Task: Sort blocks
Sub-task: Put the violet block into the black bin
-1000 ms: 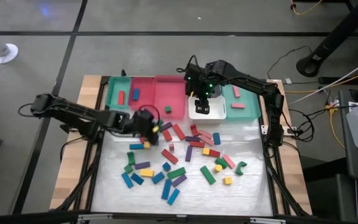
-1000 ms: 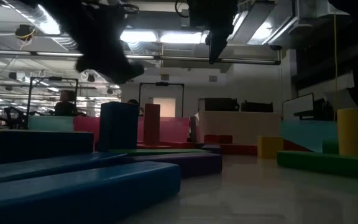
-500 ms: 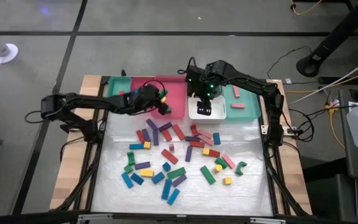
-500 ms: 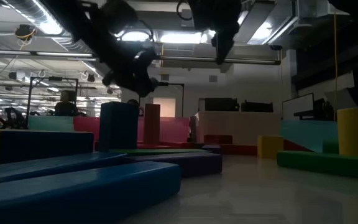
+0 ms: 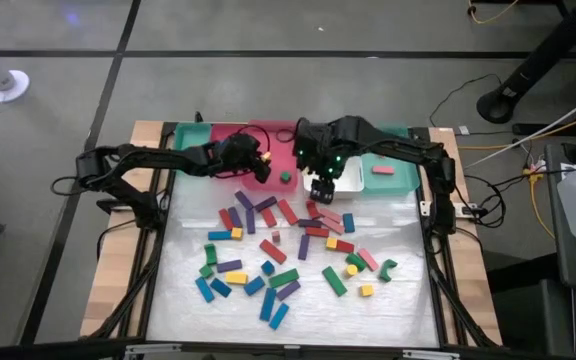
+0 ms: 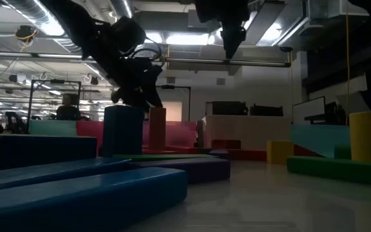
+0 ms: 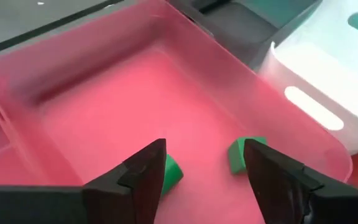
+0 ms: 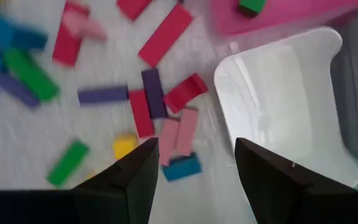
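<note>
Several blocks [image 5: 286, 245] in red, blue, green, yellow, purple and pink lie scattered flat on the white table top. My left gripper [image 7: 202, 149] stands open low over the pink tray [image 5: 286, 160], fingers slanting down. Two green blocks lie on the tray floor. One [image 7: 171, 171] is just past one finger, and I cannot tell whether they touch. The other [image 7: 241, 154] lies nearer the white tray. My right gripper [image 8: 196, 149] hangs open and empty, pointing down, above the near rim of the white tray [image 8: 278, 106] and the blocks beside it [image 8: 157, 99].
Along the far edge stands a row of trays: a teal one [image 5: 188, 135] at the left, the pink ones, the white one [image 5: 356, 178], and a teal one [image 5: 393, 165] holding a pink block. The two arms nearly meet over the trays. Bare table lies along the near edge.
My left gripper has swung from the left part of the block pile toward the table's far edge and right, and now stands low over the pink tray. My right gripper has shifted a little from over the white tray toward the near edge and rolled about its own axis.
</note>
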